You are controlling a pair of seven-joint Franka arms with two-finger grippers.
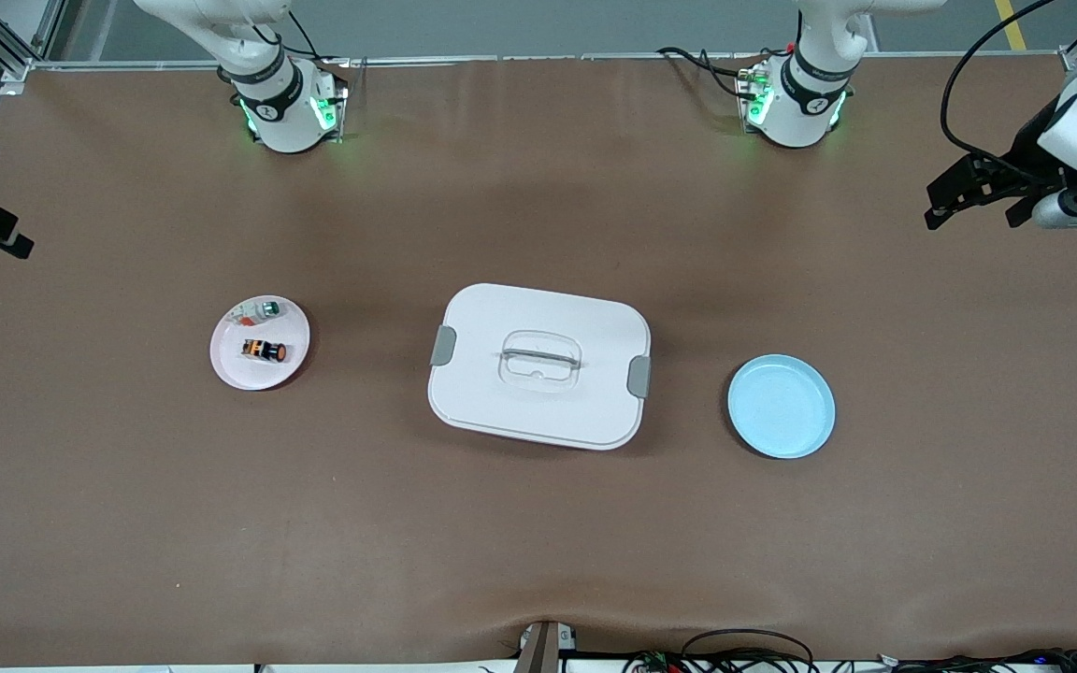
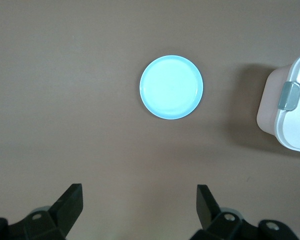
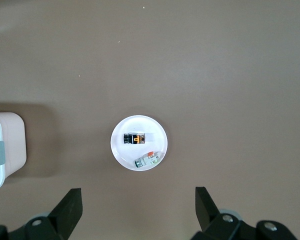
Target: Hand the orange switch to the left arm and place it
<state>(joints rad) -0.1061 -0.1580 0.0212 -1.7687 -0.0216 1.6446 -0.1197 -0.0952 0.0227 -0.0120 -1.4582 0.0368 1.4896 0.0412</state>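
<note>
Front view: orange switch (image 1: 264,350) lies lengthwise along the table, seemingly; both pincers released.

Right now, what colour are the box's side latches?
Grey, on the white box; the latch shows best in the left wrist view.

A brown mat (image 1: 538,523) covers the table. Above its top edge runs grey floor (image 1: 538,26) with a yellow line (image 1: 1011,23); cables (image 1: 744,654) trail along its bottom edge.
</note>
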